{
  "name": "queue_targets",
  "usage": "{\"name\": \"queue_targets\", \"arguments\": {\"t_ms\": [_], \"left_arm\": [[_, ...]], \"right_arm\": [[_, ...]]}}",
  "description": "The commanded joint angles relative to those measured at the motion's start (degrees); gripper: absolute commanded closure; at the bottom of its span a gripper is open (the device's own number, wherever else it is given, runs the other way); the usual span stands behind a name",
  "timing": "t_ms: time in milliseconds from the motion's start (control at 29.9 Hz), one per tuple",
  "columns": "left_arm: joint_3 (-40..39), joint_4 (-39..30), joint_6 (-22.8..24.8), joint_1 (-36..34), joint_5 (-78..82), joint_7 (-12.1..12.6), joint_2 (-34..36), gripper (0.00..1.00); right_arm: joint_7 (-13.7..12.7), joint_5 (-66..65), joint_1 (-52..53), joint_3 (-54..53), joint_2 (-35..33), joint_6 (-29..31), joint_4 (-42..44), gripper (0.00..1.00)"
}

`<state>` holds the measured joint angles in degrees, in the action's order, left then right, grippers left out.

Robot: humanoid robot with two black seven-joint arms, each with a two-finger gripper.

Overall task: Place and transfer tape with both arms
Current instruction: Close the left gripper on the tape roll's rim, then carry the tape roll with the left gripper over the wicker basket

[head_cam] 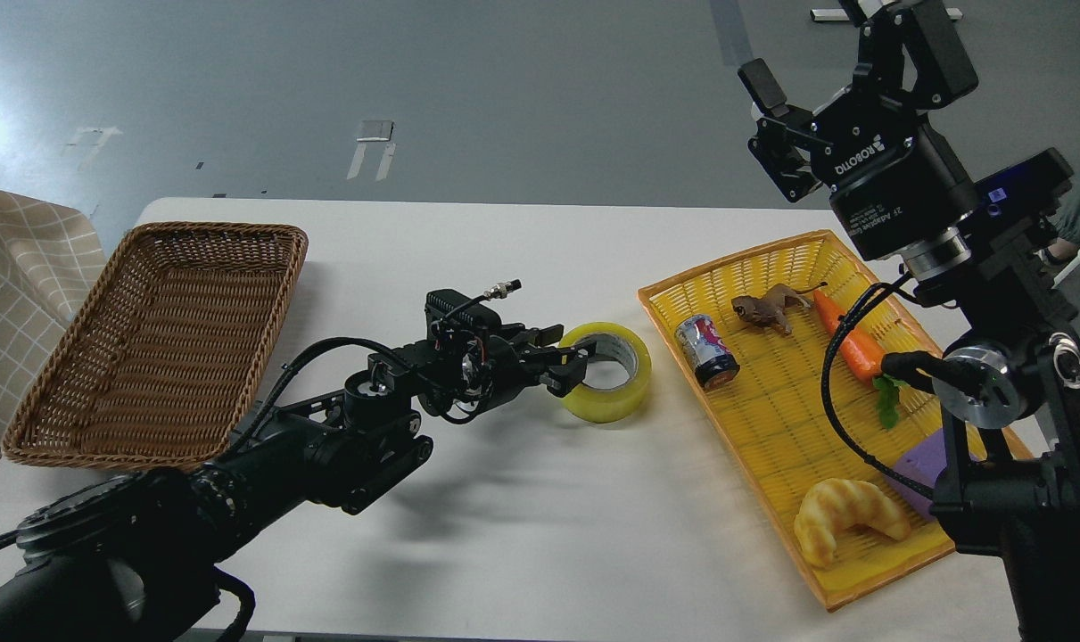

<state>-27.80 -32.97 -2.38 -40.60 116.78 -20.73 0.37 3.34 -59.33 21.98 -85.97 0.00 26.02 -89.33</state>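
Toward the left edge of the tabletop [522, 517] an empty brown wicker basket [160, 343] is seen, tilted a little, which is judged to be where the tape is bound. Near the middle of the tabletop the tape [607, 373] lies flat, hole upward, just off the left rim of the yellow tray [776, 464]. The left gripper [568, 357] is reached across to it, its jaws parted, with one finger seemingly inside the core and the other at the outer wall on the near-left side; whether the wall is already pinched cannot be told. For this step to be done well, the wall should be straddled squarely and the jaws closed firmly on it before any lift, since a shallow bite on the rim could let the roll tip or slide. The lift should be kept straight up, clear of the tray's rim. In the tray a red-blue can [707, 350], a toy animal [769, 308], a carrot [850, 343] and a croissant [847, 517] are left lying. Above the far right corner the right gripper [776, 134] is held high, its jaws open and empty, well apart from the tape.
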Motion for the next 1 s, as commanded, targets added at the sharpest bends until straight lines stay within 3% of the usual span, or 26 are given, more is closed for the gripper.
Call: {"name": "queue_targets", "arguments": {"t_ms": [0,134,602,970], "left_arm": [[0.12,0.01,0.00,0.00,0.03,-1.15,0.16,0.85],[0.12,0.01,0.00,0.08,0.11,-1.15,0.33,0.91],[0.03,-0.69,-3.33,-2.20,-0.50,-1.41,1.04,0.91],[0.03,-0.96,-8.52,-6.86,-2.52,-6.16,11.75,0.91]], "right_arm": [[0.00,-0.09,-0.18,-0.08,0.00,0.00,0.03,0.00],[0.00,-0.09,-0.27,-0.17,0.00,-0.09,0.12,0.00],[0.00,0.00,-0.71,-0.17,0.00,-0.35,0.03,0.00],[0.00,0.00,-0.80,-0.08,0.00,-0.27,0.12,0.00]]}}
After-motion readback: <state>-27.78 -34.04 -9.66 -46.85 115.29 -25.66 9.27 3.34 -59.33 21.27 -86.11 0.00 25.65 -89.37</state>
